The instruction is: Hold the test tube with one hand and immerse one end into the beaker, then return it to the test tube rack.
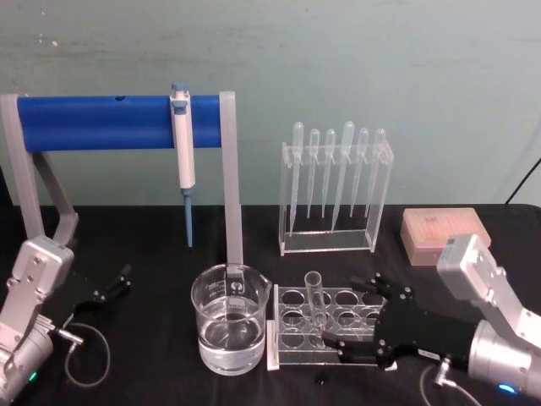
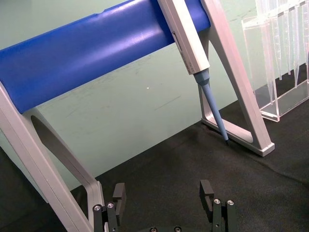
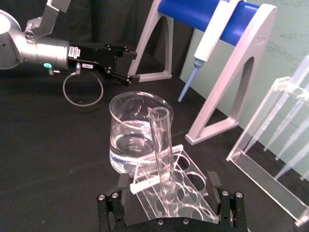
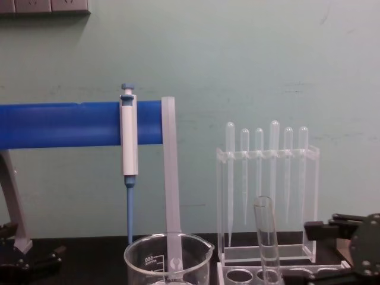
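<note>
test tube upright in test tube rack | right gripper spread wide, just right of tube, not touching | left gripper parked far left, fingers apart

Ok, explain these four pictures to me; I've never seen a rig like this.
It is a two-armed robot at a black table. One picture looks down from its head, one forward from its chest, one from each wrist. On the table: a beaker of clear liquid, beside it a rack with one glass test tube standing in it, a stand of thin pipettes behind, and a pipettor hanging on a blue bar. The right gripper sits at the rack, jaws open toward the tube, not closed on it. The left gripper rests off to the left, jaws open, holding nothing.
</note>
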